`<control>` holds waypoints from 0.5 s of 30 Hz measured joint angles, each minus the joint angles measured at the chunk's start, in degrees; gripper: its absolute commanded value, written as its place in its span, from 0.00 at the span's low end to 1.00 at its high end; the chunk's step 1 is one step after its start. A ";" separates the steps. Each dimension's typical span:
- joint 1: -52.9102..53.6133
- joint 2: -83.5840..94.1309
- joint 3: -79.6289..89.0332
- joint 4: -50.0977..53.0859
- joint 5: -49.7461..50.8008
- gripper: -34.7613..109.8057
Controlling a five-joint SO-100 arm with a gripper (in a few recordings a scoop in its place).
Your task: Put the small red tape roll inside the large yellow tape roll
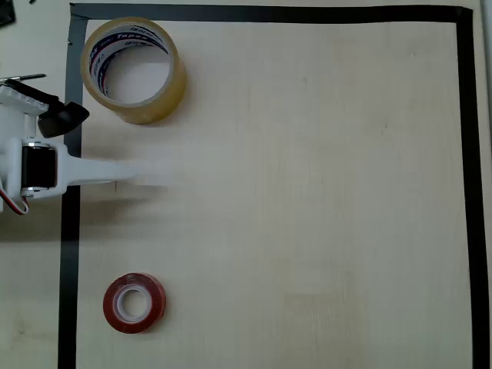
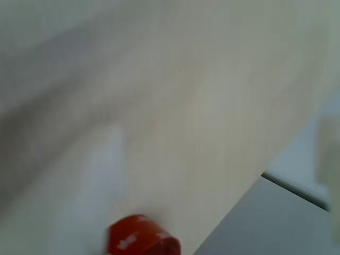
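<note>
A pale wooden table (image 1: 323,192) is seen; black tape (image 1: 464,154) is laid along the table's edges as a border.

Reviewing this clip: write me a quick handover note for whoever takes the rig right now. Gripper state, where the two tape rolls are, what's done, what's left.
Gripper: blurred in the overhead view, reaching in from the left edge between the two rolls; open or shut cannot be told. It holds nothing visible.
Small red tape roll: lying flat on the table, lower left, untouched. Its edge also shows at the bottom of the wrist view.
Large yellow tape roll: upper left, opening upward, empty inside.
Done: nothing yet.
Left: grasp the red roll, carry it over, drop it inside the yellow roll.
</note>
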 measured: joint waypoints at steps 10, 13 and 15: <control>-0.18 -22.85 -17.05 -0.62 -4.83 0.29; -0.18 -27.25 -20.48 -0.53 -5.54 0.29; 1.23 -31.64 -24.35 0.70 -6.42 0.29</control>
